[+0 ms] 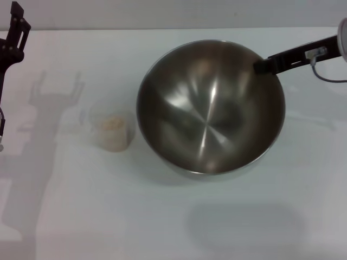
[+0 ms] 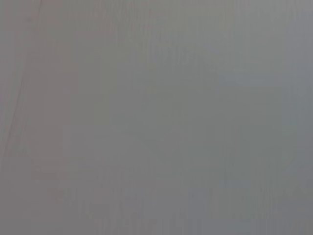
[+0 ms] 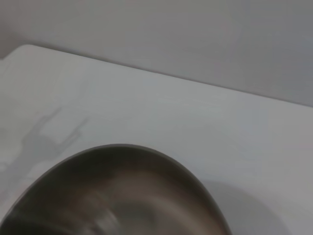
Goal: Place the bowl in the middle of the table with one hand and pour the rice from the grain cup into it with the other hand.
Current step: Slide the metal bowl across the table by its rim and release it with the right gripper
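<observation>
Only the head view takes in the whole scene. A large round stainless-steel mixing bowl (image 1: 210,106) sits about mid-way across the plain white table (image 1: 108,216), a little toward the right edge, its open mouth facing up and tipped slightly toward the near edge. The black right gripper (image 1: 260,66) reaches in from the far right corner and is clamped on the bowl's far-right rim. Just beside the bowl on its left, not touching, the small transparent plastic grain cup (image 1: 112,131) stands upright with pale beige rice (image 1: 113,123) inside; its pour lip cannot be made out. The black left gripper (image 1: 16,30) hangs over the far left corner; its jaws are open.

The right wrist view shows the bowl's rim (image 3: 122,191) and the table's far edge. The left wrist view is featureless grey.
</observation>
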